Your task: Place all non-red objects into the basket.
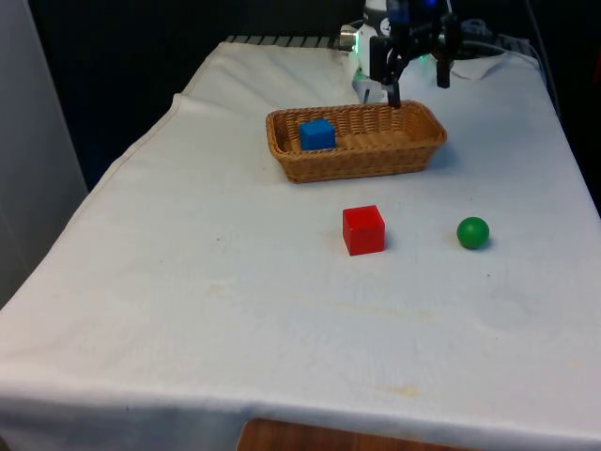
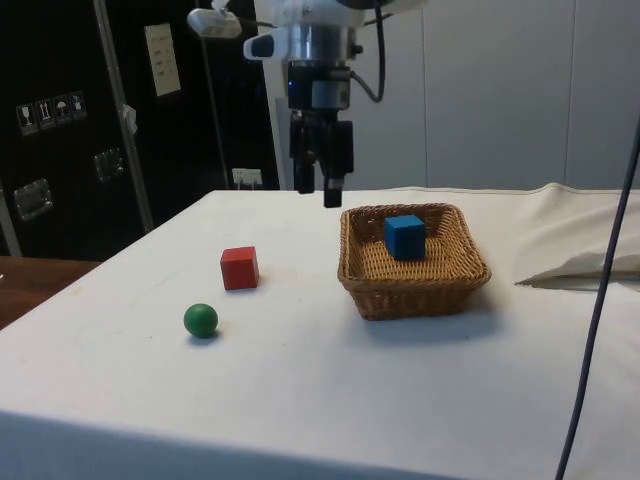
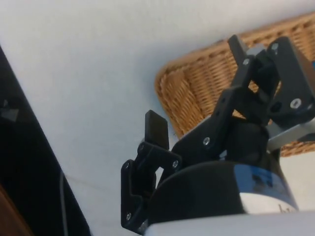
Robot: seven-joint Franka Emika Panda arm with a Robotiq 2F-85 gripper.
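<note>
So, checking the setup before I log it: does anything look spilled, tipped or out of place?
Nothing stands out. The woven wicker basket sits upright with the blue cube inside; the red cube and green ball rest apart on the white cloth.

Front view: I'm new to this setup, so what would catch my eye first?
The woven wicker basket at mid-table, with a blue cube inside. Nearer the camera on the white cloth, a red cube sits with a green ball to the front view's right. The black gripper hangs open above the basket's near rim.
</note>
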